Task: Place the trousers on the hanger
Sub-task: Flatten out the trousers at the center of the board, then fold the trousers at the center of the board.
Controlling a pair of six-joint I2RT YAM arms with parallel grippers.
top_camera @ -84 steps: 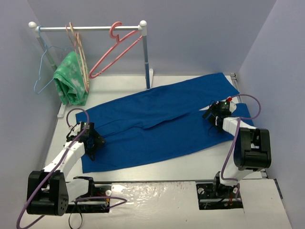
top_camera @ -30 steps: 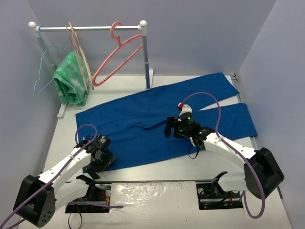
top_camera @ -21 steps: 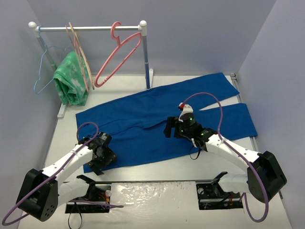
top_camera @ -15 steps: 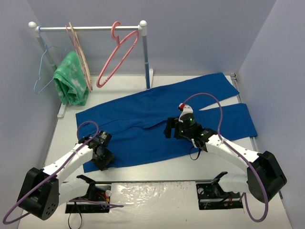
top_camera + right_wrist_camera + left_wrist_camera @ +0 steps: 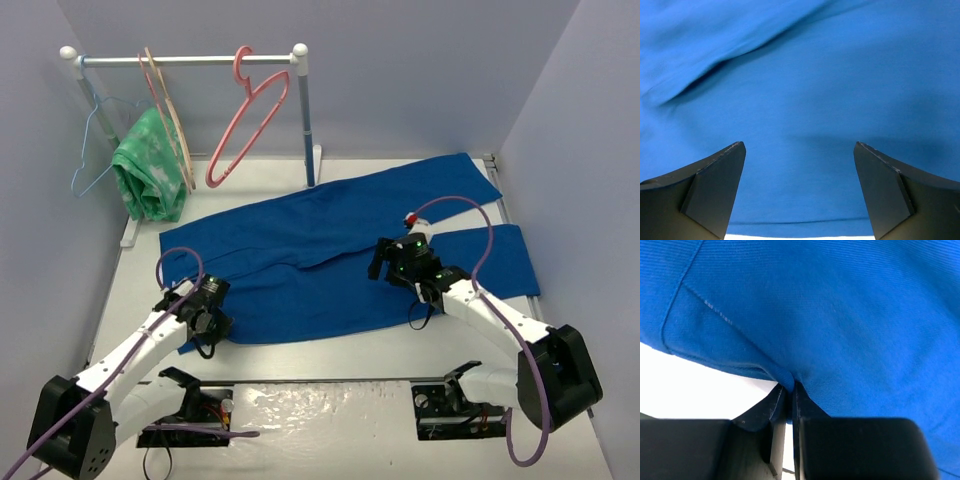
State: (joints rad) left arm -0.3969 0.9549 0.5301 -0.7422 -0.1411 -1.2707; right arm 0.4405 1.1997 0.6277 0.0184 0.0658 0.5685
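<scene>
Barely beginning: pinching the near-left corner of the trousers point(image 5: 300, 250) in the left pincer point(image 5: 789, 387), jaws clamped together on a fold of blue cloth, and hovering the right pincer point(image 5: 800, 145) with jaws wide apart over the near leg, gripping nothing. Seeing the trousers lying flat across the bench point(image 5: 260, 180) and a pink hanger point(image 5: 240, 120) dangling bare from the rail point(image 5: 190, 59). Judging from that, having yet to lift or drape anything.

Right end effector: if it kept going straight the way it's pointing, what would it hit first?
The trousers. The open right end effector points down at them where they lie spread out beneath it, with nothing in between. How close it hovers is unclear.
</scene>
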